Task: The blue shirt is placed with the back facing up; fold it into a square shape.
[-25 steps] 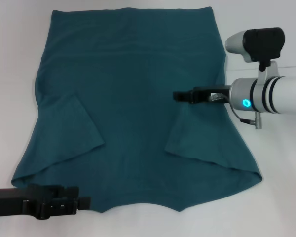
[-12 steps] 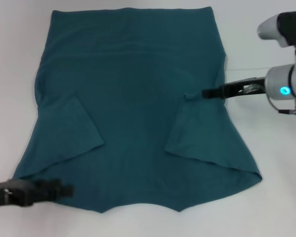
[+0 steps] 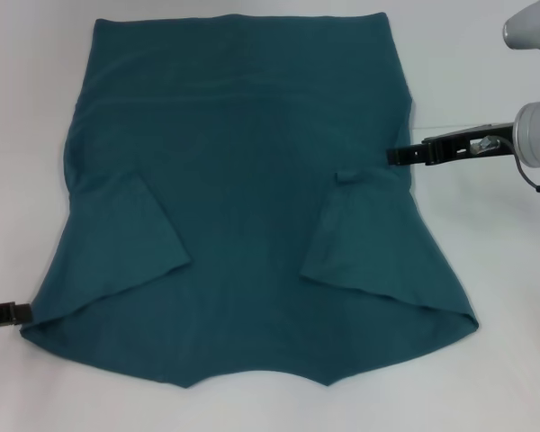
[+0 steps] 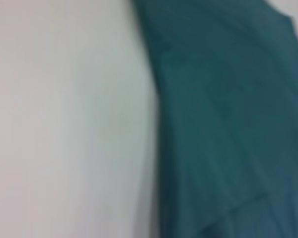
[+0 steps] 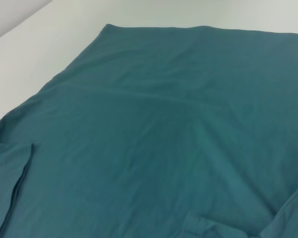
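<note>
Right gripper [image 3: 398, 155]: fingers look pressed together, holding nothing, tip at the shirt's right edge by the folded-in sleeve.
Left gripper [image 3: 9, 313]: only a dark tip shows just beside the shirt's near left corner; cannot tell how its fingers stand.
Blue shirt [image 3: 243, 189]: spread flat, plain side up, both sleeves folded inward.
Table [image 3: 27, 108]: white, carries the shirt.

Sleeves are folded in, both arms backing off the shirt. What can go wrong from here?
1. The right sleeve fold has a small bunched pucker at its top; folding over it may lock in a lump.
2. The blue shirt flares wider toward the near shoulders, so the next fold may not come out square.
3. The right gripper sits at the shirt's right edge and could drag it. The left gripper is barely in view at the near-left corner.
</note>
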Available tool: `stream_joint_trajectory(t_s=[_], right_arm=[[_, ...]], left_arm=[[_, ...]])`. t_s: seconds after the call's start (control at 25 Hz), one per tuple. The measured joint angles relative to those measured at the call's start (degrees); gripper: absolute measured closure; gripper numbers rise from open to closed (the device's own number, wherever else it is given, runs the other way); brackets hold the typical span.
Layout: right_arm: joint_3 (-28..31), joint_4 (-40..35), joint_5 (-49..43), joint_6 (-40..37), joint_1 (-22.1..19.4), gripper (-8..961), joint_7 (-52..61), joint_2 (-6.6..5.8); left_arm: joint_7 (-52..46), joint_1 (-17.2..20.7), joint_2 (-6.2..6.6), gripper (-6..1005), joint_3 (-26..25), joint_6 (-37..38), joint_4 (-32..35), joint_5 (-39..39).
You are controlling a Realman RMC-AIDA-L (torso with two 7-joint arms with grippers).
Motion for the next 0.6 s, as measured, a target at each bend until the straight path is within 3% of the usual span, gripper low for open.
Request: stream_joint_trajectory(t_s=[0.12, 0.36, 0.6], right_arm=[[0.0, -0.05, -0.82, -0.03, 0.41, 204, 0.02, 0.11], [0.0, -0.1, -2.02, 0.01, 0.92, 204, 0.08, 0.49], [0.05, -0.14, -2.06, 0.26, 1.09, 203, 0.1, 0.64]], left_arm=[[-0.53, -1.19, 0.13, 317, 0.16, -1.29, -1.06, 1.79], [-0.81, -3.1, 0.45, 161, 1.79, -4.3, -3.31, 4.32], [-0.84, -3.93, 0.78, 133, 3.19, -5.38, -5.03, 4.8]])
